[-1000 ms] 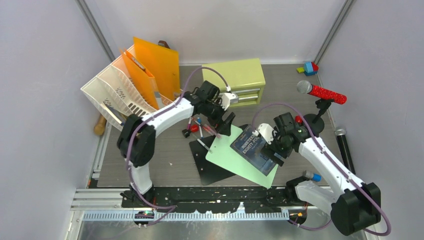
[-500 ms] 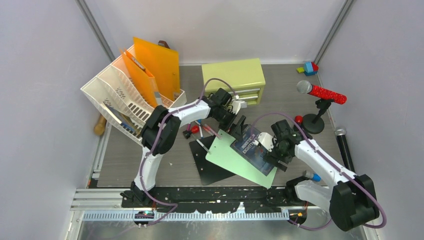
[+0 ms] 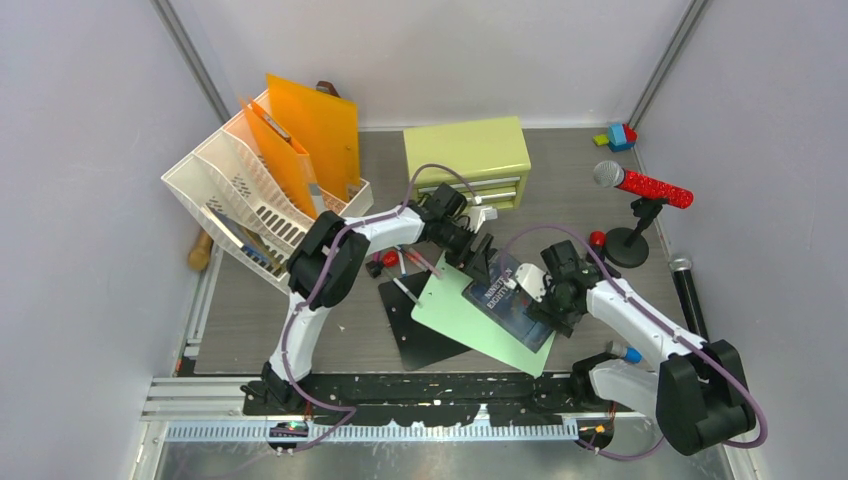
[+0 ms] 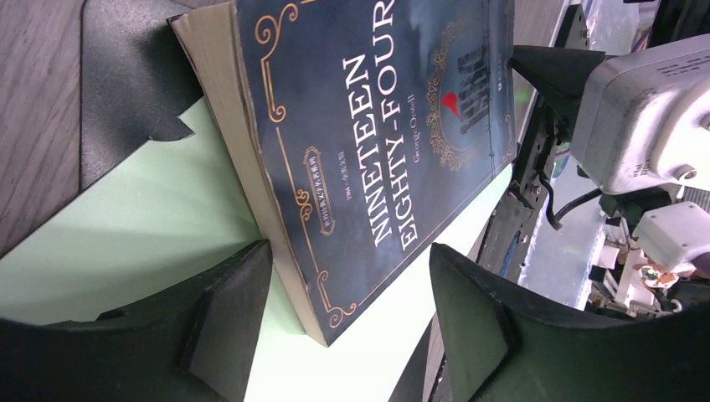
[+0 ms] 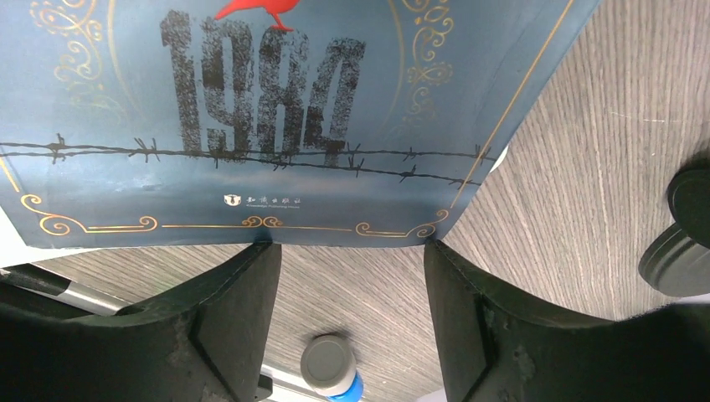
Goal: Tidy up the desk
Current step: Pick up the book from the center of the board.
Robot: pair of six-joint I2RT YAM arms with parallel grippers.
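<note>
Top external view shows both arms still at the dark-blue book (image 3: 508, 302), the left arm having moved slightly lower and closer to it. The book lies on a pale green sheet (image 3: 455, 318), with the counter (image 3: 250, 320) spread beneath the book. Left fingers (image 4: 226, 335) straddle one corner of the book and right fingers (image 5: 230, 327) flank its opposite end; both pairs are narrowing but open and grip nothing, so a two-handed lift looks imminent.

Plain pale grey walls (image 3: 450, 50) close in the scene on three sides, met at the rear corners by slanting metal posts (image 3: 195, 60). Soft, even light leaves only faint shadows. A small yellow-green drawer cabinet (image 3: 465, 148) stands near the back wall.
</note>
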